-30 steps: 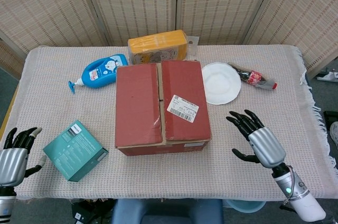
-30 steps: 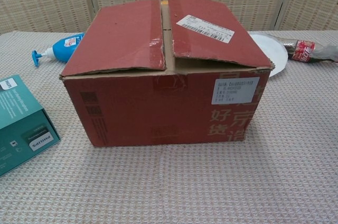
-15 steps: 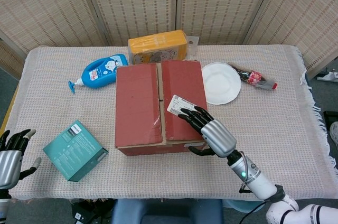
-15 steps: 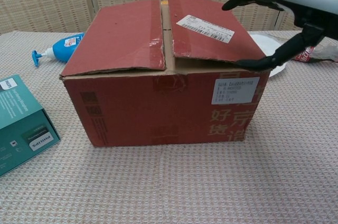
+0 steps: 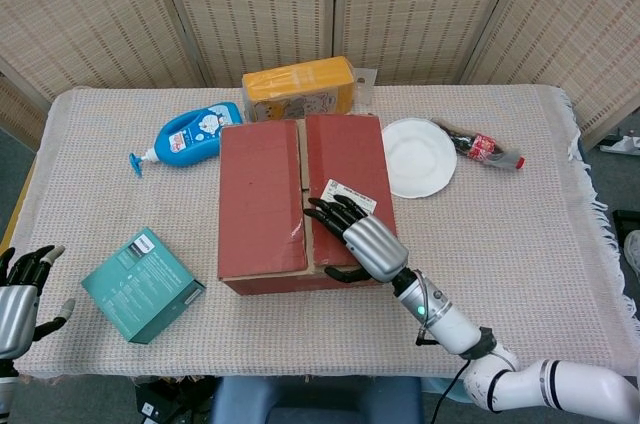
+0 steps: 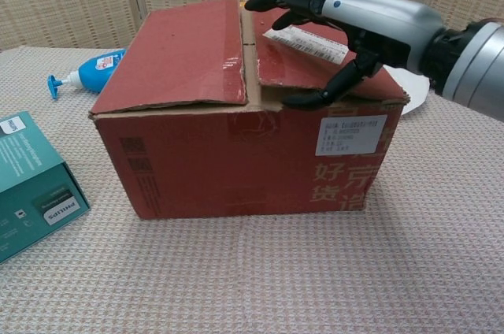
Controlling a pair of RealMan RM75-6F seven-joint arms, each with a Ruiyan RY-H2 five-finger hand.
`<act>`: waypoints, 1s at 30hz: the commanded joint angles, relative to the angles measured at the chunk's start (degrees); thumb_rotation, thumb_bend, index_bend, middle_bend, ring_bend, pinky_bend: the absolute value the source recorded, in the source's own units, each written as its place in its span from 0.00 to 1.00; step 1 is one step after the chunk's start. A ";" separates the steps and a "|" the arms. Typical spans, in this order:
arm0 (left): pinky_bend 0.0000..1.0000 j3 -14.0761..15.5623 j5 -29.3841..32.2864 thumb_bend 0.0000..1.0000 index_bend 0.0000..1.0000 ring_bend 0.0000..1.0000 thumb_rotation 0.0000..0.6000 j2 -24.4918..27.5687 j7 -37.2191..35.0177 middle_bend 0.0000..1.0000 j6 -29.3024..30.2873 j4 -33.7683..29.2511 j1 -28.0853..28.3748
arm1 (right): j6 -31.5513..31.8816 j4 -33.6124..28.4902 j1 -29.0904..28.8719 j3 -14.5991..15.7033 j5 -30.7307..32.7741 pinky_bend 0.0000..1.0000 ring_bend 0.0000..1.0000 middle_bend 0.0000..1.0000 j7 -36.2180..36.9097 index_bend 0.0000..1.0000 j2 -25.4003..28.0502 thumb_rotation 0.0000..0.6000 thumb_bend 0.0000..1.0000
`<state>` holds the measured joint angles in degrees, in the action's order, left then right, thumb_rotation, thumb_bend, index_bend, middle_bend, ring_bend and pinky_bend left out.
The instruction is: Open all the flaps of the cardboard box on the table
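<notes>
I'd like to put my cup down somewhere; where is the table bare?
Bare cloth lies right of the white plate and cola bottle, and along the front edge right of the cardboard box. Behind the box it is crowded.

A folding screen of woven tan panels in pale wooden frames stands along the far side, closing off the room. The table wears a beige, coarse-woven cloth (fringed at one edge). Grey floor shows at the sides. Light is even and soft.
</notes>
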<state>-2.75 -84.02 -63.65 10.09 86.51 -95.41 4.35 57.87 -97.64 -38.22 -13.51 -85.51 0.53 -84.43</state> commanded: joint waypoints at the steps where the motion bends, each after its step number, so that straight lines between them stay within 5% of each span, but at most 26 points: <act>1: 0.00 0.05 -0.14 0.36 0.18 0.19 1.00 0.02 -0.69 0.17 -0.07 0.11 -0.01 | 0.58 1.85 -0.86 -0.43 0.66 0.04 0.11 0.06 -0.70 0.07 -1.61 1.00 0.28; 14: 0.00 -0.10 -0.34 0.36 0.18 0.19 1.00 0.56 -2.96 0.17 -1.03 0.12 0.48 | 9.88 4.71 0.91 0.06 -2.43 0.04 0.10 0.05 -0.37 0.06 -2.81 1.00 0.27; 30: 0.00 -0.48 -3.34 0.36 0.18 0.19 1.00 1.60 -6.09 0.17 -3.37 -0.97 3.43 | 28.76 -2.09 14.47 5.28 -7.08 0.03 0.08 0.05 -7.50 0.06 5.87 1.00 0.27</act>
<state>-3.24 -87.30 -62.06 4.05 83.20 -96.35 7.71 85.12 -98.75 -25.29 -9.21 -92.23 -5.93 -79.79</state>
